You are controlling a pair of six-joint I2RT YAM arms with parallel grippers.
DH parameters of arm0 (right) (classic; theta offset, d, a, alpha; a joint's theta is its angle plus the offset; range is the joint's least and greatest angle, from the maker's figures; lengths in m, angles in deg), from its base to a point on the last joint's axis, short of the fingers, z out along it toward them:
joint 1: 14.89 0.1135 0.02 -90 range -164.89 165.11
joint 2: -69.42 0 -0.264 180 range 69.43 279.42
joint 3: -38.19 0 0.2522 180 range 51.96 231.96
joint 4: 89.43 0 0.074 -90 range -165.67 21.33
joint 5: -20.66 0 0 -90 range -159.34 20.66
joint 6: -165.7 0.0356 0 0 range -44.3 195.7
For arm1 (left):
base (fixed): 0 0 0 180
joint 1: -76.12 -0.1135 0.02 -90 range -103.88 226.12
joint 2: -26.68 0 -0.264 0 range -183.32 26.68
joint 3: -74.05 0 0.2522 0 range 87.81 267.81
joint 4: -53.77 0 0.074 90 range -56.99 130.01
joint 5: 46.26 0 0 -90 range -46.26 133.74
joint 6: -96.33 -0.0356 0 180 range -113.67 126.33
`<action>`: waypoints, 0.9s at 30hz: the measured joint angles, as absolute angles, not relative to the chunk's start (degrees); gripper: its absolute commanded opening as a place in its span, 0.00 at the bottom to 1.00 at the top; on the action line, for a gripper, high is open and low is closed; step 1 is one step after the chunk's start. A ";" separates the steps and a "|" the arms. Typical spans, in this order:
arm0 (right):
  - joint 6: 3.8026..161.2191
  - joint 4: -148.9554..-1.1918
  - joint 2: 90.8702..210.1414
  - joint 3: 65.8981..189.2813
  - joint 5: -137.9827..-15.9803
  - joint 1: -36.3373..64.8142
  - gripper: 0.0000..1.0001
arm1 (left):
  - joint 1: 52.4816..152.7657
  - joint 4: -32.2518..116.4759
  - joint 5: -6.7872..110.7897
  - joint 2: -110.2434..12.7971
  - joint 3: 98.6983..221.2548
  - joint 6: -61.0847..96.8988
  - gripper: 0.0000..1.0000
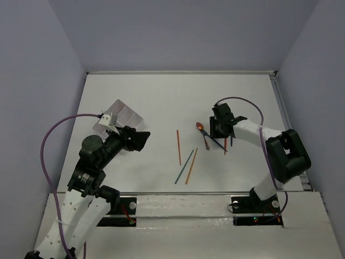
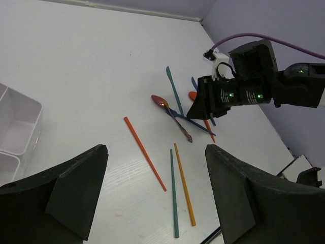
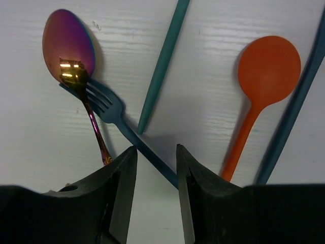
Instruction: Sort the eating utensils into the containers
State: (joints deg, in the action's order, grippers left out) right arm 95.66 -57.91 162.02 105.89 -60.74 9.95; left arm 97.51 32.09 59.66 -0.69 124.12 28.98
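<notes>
white desk [image 1: 161,97], pale walls. on its right side lies a heap: a blue fork [image 3: 109,107] with its tines touching a shiny spoon [image 3: 68,43], and a teal stick [image 3: 162,61] and an orange spoon [image 3: 269,63] beside them. the right end effector [image 3: 155,175] hangs low, fingers slightly apart astride the fork's handle, clamping nothing. three loose sticks [image 1: 184,167] lie left of the heap. far left sits the tray [image 1: 126,110], no utensil showing in it. the left end effector [image 2: 157,195] is near it, spread wide and holding nothing. likely a first pick: close on the handle, then lift without dragging the spoon.
</notes>
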 measured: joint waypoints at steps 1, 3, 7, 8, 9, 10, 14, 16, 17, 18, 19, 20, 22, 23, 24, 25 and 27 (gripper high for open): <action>95.51 -56.93 162.48 106.19 -61.07 9.95 0.43 | 97.51 32.09 59.73 -0.69 124.12 28.98 0.90; 95.36 -55.35 163.22 106.83 -61.46 9.95 0.43 | 97.51 32.09 59.79 -0.69 124.12 28.98 0.90; 95.38 -52.99 163.66 107.22 -62.01 9.95 0.42 | 97.51 32.06 59.82 -0.67 124.12 28.98 0.90; 95.38 -52.69 163.66 107.22 -62.29 9.95 0.42 | 97.51 32.06 59.84 -0.67 124.12 28.98 0.90; 95.38 -52.31 163.66 107.22 -62.60 9.95 0.41 | 97.51 32.06 59.84 -0.67 124.12 28.98 0.90; 95.38 -52.05 163.66 107.22 -62.93 9.95 0.40 | 97.51 32.06 59.84 -0.67 124.12 28.98 0.90; 95.38 -51.66 163.66 107.09 -64.98 9.95 0.35 | 97.51 32.06 59.86 -0.67 124.12 28.98 0.90; 95.36 -51.62 163.66 106.81 -66.12 9.95 0.33 | 97.51 32.06 59.86 -0.67 124.12 28.98 0.90; 95.36 -51.64 163.66 106.63 -66.42 10.02 0.33 | 97.51 32.06 59.88 -0.67 124.12 28.98 0.90; 95.36 -51.44 163.66 106.52 -66.84 10.21 0.33 | 97.51 32.06 59.90 -0.65 124.12 28.98 0.90; 95.33 -51.27 163.66 106.52 -67.01 10.35 0.33 | 97.51 32.06 59.93 -0.65 124.12 28.98 0.90; 95.31 -51.20 163.66 106.52 -67.25 10.63 0.33 | 97.51 32.06 59.99 -0.61 124.12 28.98 0.90; 95.16 -50.94 163.66 106.54 -67.45 11.15 0.32 | 97.51 32.04 60.12 -0.50 124.12 28.98 0.90; 95.09 -50.59 163.66 106.54 -67.45 11.55 0.32 | 97.51 32.06 60.21 -0.47 124.12 28.98 0.90; 95.01 -50.33 163.68 106.54 -67.41 11.92 0.28 | 97.49 32.04 60.25 -0.47 124.12 28.98 0.90; 94.96 -50.04 163.75 106.54 -67.38 12.29 0.22 | 97.45 32.04 60.30 -0.47 124.12 28.98 0.90; 94.79 -49.65 164.01 106.54 -67.08 13.01 0.19 | 97.38 32.04 60.30 -0.47 124.12 28.98 0.90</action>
State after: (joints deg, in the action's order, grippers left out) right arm 94.79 -49.65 164.01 106.54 -67.08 13.01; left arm 97.38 32.04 60.30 -0.47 124.12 28.98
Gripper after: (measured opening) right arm 0.269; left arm 0.892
